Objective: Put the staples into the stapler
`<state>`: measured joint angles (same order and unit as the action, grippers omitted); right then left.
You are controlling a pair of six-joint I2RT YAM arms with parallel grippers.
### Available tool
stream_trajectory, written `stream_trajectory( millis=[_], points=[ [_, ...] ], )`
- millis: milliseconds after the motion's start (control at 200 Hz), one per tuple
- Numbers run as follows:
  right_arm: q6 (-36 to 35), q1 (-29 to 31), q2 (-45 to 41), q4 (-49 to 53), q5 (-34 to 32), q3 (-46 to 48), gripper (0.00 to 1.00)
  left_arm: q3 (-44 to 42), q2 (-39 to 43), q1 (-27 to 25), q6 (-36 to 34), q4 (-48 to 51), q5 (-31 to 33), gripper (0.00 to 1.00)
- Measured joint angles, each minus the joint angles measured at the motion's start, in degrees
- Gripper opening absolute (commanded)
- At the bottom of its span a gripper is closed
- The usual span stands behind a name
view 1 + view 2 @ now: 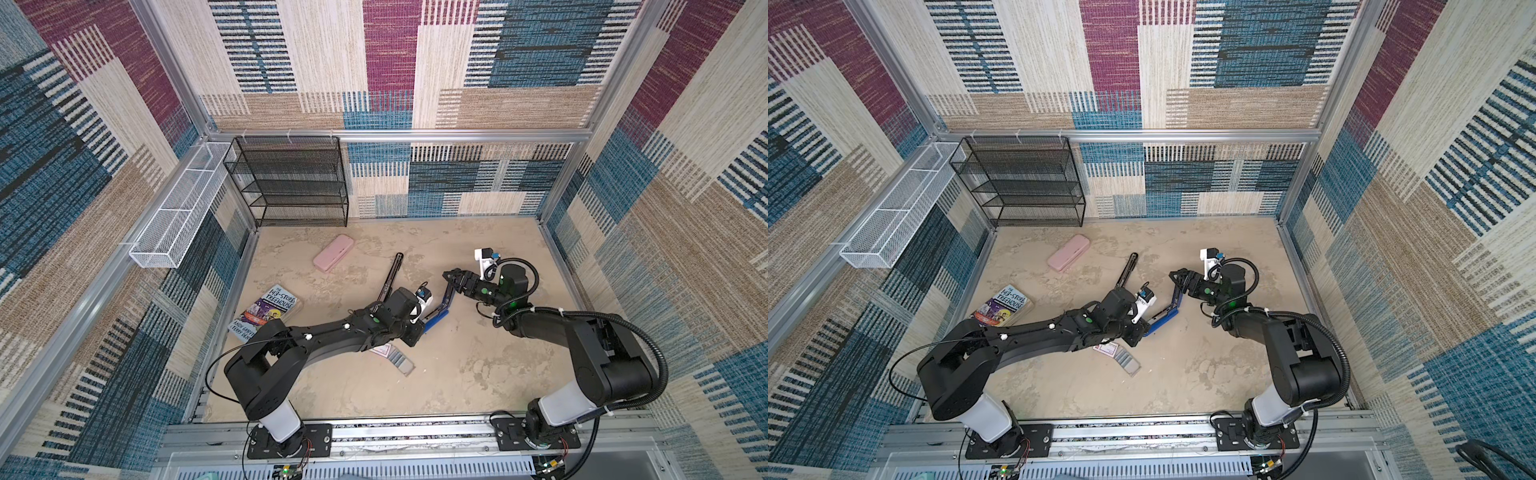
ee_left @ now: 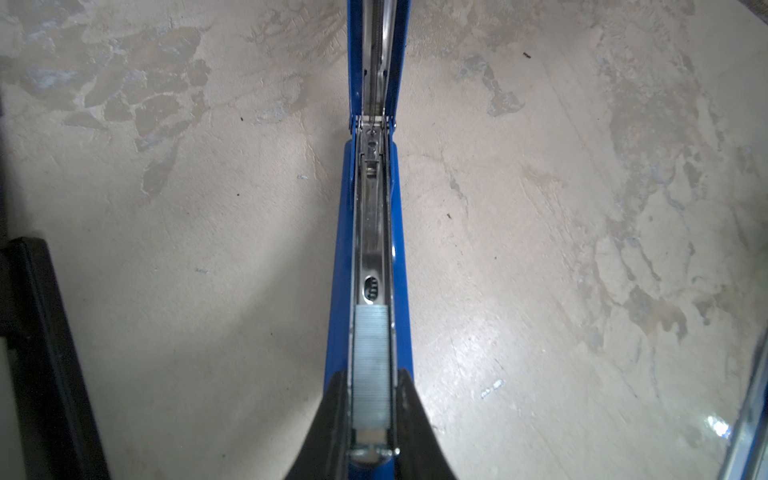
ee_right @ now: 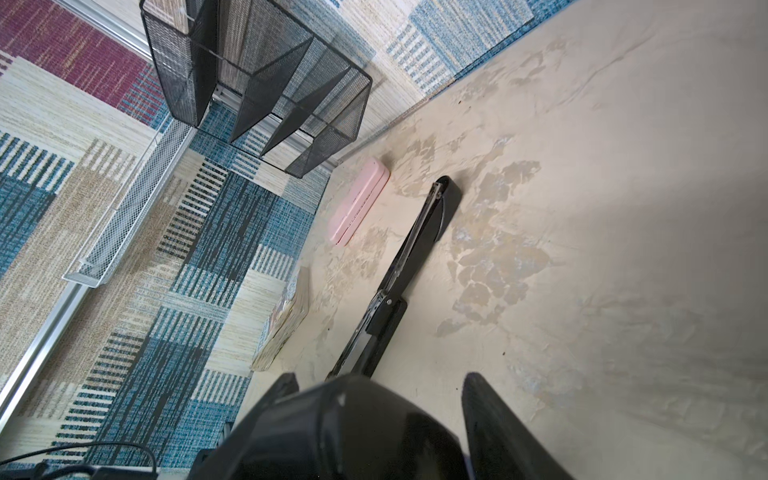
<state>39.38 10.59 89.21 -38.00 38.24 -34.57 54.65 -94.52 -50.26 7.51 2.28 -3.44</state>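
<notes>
Blue stapler (image 1: pixel 436 318) is held open above the table (image 1: pixel 478 374) mid-scene, lid (image 1: pixel 450 295) swung up from the hinge. Left jaws closed on the base at the end away from the hinge, black fingers (image 2: pixel 332 415) pressed on either side of the metal channel. One staple strip (image 2: pixel 371 332) already sits in the metal channel at the gripped end; rest of the channel is bare up to the hinge. Right jaws stand wide around the lid's raised tip in both top views. Right wrist view shows a dark glossy shape between the fingers (image 3: pixel 490 415) with a gap on one side, so cannot tell if they actually clamp it. Staple box (image 1: pixel 392 356) lies flat on the table just beside the left wrist, on the near side of the stapler: white card with red mark, grey strips in a row, partly hidden under the arm. Black stapler (image 1: pixel 392 274) lies open, behind the left wrist. Pink case (image 1: pixel 333 258) further back, book (image 1: pixel 266 311) near the left table edge
</notes>
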Motion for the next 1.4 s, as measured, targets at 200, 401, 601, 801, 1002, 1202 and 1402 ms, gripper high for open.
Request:
stream_trajectory(
  millis=[200, 401, 601, 801, 1002, 1202, 1402],
  points=[
    [-2.01, 1.49, -0.76, 1.55, -1.90, -0.09, 0.67, 1.18, 0.00, 0.26, 0.00, 1.53, -0.07, 0.02],
    [-4.39, 3.72, -2.21, 3.61, -4.17, -0.09, 0.67, 3.13, 0.00, 0.68, 0.00, 4.22, -0.50, 0.02],
    [-7.82, 6.27, -3.78, 6.43, -7.54, -0.42, 0.67, 4.72, -0.28, 1.40, 0.11, 6.36, -2.10, 0.02],
    [-10.56, 8.26, -4.94, 8.79, -10.58, -0.66, 0.67, 5.49, -0.28, 2.10, 0.76, 7.41, -3.50, 0.02],
    [-12.63, 10.12, -5.88, 10.12, -13.14, -0.66, 0.67, 6.88, -0.26, 2.51, 1.53, 9.22, -4.68, 0.02],
    [-14.45, 11.74, -6.32, 11.06, -14.93, -0.68, 0.67, 8.83, -0.26, 2.62, 1.77, 11.65, -5.11, 0.02],
    [-16.35, 13.31, -7.21, 12.22, -17.22, -0.70, 0.67, 10.47, -0.48, 2.93, 1.81, 13.22, -5.84, 0.01]
  ],
)
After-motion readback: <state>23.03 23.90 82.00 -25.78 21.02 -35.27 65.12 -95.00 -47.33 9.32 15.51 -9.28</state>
